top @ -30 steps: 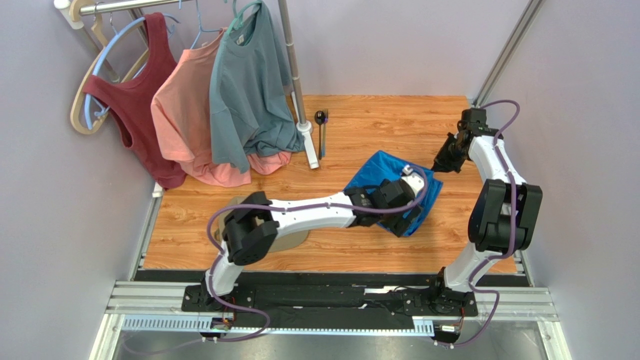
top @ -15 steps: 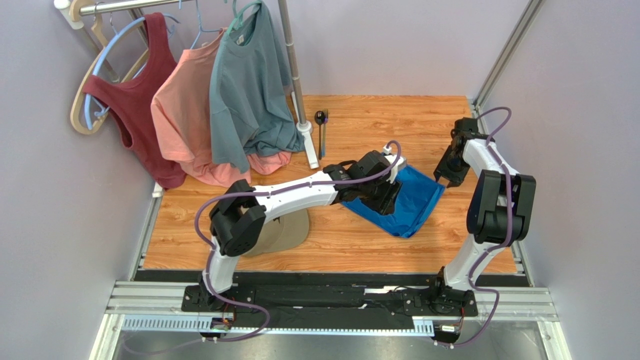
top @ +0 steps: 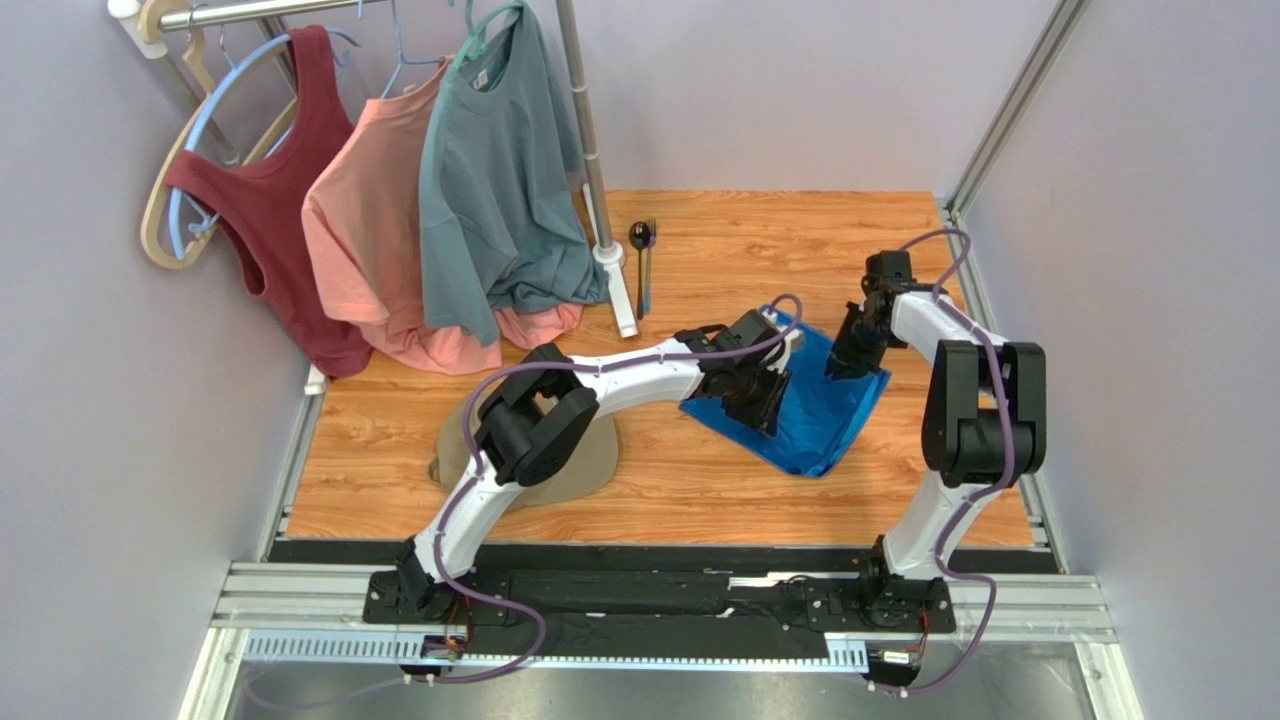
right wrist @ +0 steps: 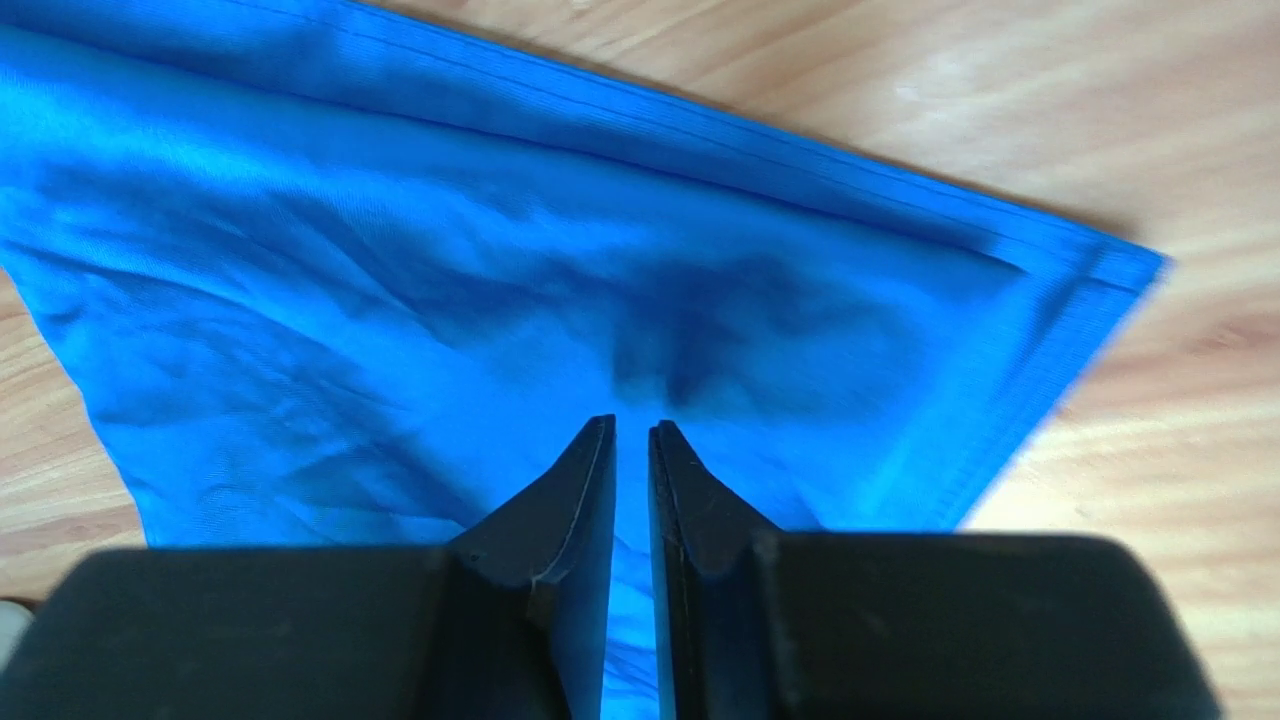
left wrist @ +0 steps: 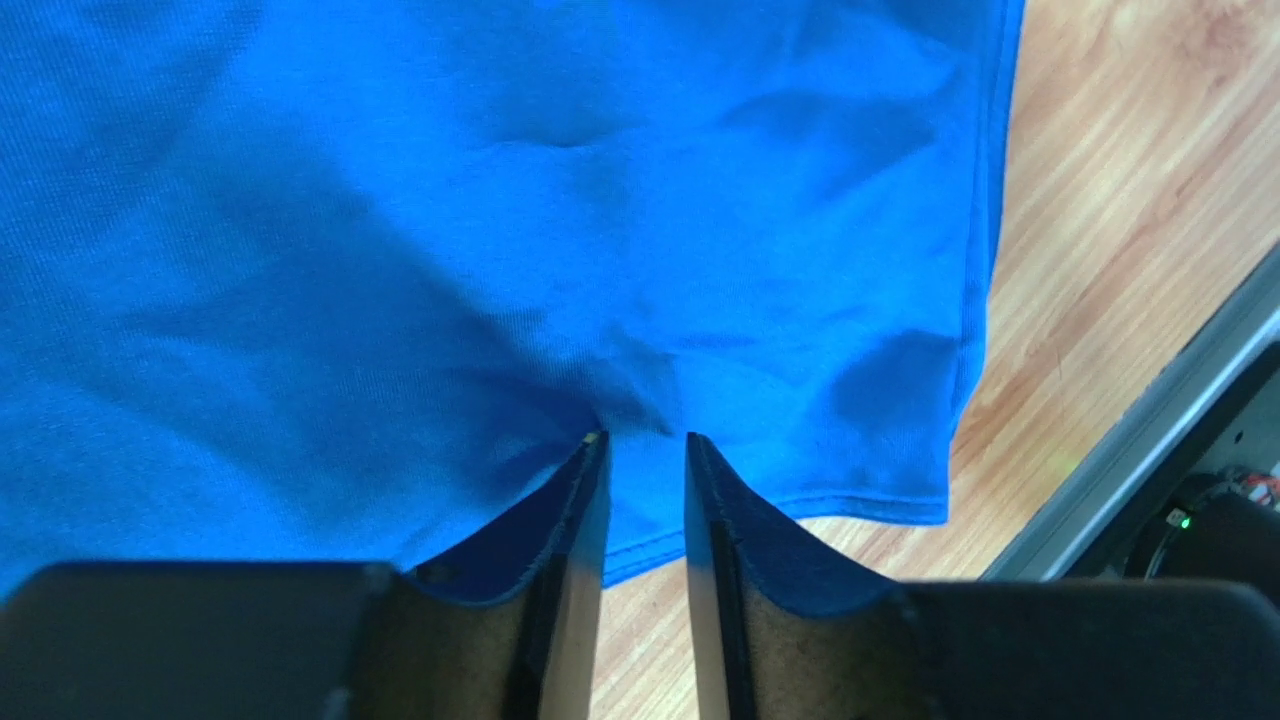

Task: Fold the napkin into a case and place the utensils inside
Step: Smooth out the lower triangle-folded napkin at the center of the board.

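The blue napkin (top: 819, 413) lies as a flat, roughly square piece on the wooden table (top: 721, 480). My left gripper (top: 762, 393) points down on its left part. In the left wrist view the gripper (left wrist: 646, 438) is open by a narrow gap, its tips pressing the napkin (left wrist: 526, 225) into a small pucker. My right gripper (top: 846, 357) is on the far right corner. In the right wrist view it (right wrist: 631, 425) shows only a thin slit over the napkin (right wrist: 451, 300). The utensils, a dark spoon (top: 640, 237) and a fork (top: 649, 278), lie at the back.
A clothes rack pole (top: 591, 150) with a white foot stands at the back left, hung with dark red, pink and grey-teal shirts (top: 489, 165). A tan cap (top: 586, 458) lies under my left arm. A metal rail (top: 984, 300) borders the table's right side.
The left arm came down to the napkin's left part and its jaws narrowed. The right gripper came left onto the napkin's corner. The napkin now lies flatter.
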You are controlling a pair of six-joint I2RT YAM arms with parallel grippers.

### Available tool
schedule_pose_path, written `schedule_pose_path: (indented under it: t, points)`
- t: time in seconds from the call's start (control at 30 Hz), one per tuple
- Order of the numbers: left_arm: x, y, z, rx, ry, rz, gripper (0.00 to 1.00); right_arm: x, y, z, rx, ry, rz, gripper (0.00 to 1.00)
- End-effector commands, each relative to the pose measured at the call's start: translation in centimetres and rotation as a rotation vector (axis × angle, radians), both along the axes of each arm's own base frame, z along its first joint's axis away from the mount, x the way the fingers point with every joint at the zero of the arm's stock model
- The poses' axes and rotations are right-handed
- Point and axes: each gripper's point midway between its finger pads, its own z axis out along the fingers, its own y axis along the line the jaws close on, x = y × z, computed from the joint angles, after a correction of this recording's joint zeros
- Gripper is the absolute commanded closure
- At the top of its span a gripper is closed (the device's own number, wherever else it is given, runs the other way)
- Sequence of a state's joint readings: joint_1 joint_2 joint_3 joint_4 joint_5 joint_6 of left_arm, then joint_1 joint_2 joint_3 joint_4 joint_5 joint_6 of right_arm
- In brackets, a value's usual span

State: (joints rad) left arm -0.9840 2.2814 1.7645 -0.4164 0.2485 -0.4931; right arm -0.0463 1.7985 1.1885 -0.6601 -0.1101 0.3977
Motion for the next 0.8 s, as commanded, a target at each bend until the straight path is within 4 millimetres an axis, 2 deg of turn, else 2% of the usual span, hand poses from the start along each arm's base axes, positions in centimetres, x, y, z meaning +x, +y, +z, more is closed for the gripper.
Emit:
schedule_pose_path:
  t: [0.0,0.03,0.07,0.13,0.17,0.2,0.27,0.33,0.37,0.4,0.43,0.47,0.5,0.53,0.57,0.6,0.63,0.67,0.7,0.73,0.77]
  points:
    - [-2.1,0.4,-0.2,-0.018,0.112,0.042,0.74,1.5,2.2,-0.7,0.036,-0.041,0.056,0.83]
    - [-2.9,0.7,-1.0,-0.028,0.125,0.038,0.75,1.5,2.1,-1.6,0.031,-0.018,0.063,0.83]
    - [-3.3,0.6,-0.3,-0.049,0.133,0.052,0.75,1.9,3.9,-1.3,0.036,-0.024,0.125,0.83]
    - [-4.9,0.5,-0.8,-0.059,0.146,0.035,0.82,1.8,4.9,-2.3,0.048,0.005,0.172,0.83]
    - [-5.4,0.3,-0.3,-0.070,0.142,0.034,0.83,2.0,6.2,-2.0,0.075,-0.006,0.219,0.83]
    - [-6.8,0.0,-0.3,-0.074,0.137,0.006,0.83,2.0,7.2,-1.9,0.106,-0.013,0.252,0.82]
    - [-7.6,-1.1,1.3,-0.125,0.110,-0.026,0.81,2.2,9.9,-1.0,0.220,-0.056,0.343,0.82]
    - [-8.0,-1.8,3.9,-0.179,0.102,-0.058,0.72,2.4,11.0,-0.4,0.271,-0.080,0.375,0.82]
    - [-7.6,-1.6,4.9,-0.188,0.087,-0.061,0.58,2.5,11.0,0.1,0.272,-0.089,0.377,0.81]
    - [-6.9,-1.0,5.8,-0.197,0.072,-0.048,0.51,2.9,10.9,0.7,0.261,-0.107,0.386,0.80]
    - [-6.3,-0.7,8.5,-0.244,0.042,-0.050,0.47,2.9,10.5,1.1,0.245,-0.104,0.382,0.79]
    - [-5.7,0.0,9.6,-0.250,0.018,-0.053,0.40,3.1,9.9,1.7,0.197,-0.118,0.370,0.77]
    - [-4.0,1.4,10.2,-0.239,0.007,-0.014,0.38,3.3,9.5,2.2,0.173,-0.127,0.355,0.74]
    - [-3.0,2.4,12.1,-0.259,-0.020,0.000,0.38,3.0,9.0,2.4,0.152,-0.117,0.334,0.72]
    - [-2.1,3.3,12.5,-0.256,-0.037,0.006,0.39,3.0,8.3,2.6,0.110,-0.114,0.309,0.69]
    - [0.1,5.2,12.6,-0.244,-0.039,0.050,0.40,2.9,8.1,3.6,0.101,-0.126,0.282,0.67]
    - [0.7,6.0,13.2,-0.259,-0.028,0.042,0.42,2.2,7.8,3.7,0.090,-0.106,0.264,0.66]
    - [1.7,7.0,13.1,-0.258,-0.030,0.042,0.43,1.9,7.3,3.9,0.072,-0.104,0.245,0.61]
    - [3.7,8.8,12.8,-0.252,-0.021,0.084,0.43,1.5,7.2,4.8,0.067,-0.120,0.239,0.58]
    - [4.2,9.4,12.2,-0.251,0.013,0.078,0.42,0.2,6.9,4.3,0.058,-0.093,0.222,0.56]
    - [5.0,10.2,12.0,-0.243,0.016,0.082,0.39,-0.3,6.4,4.3,0.032,-0.093,0.212,0.49]
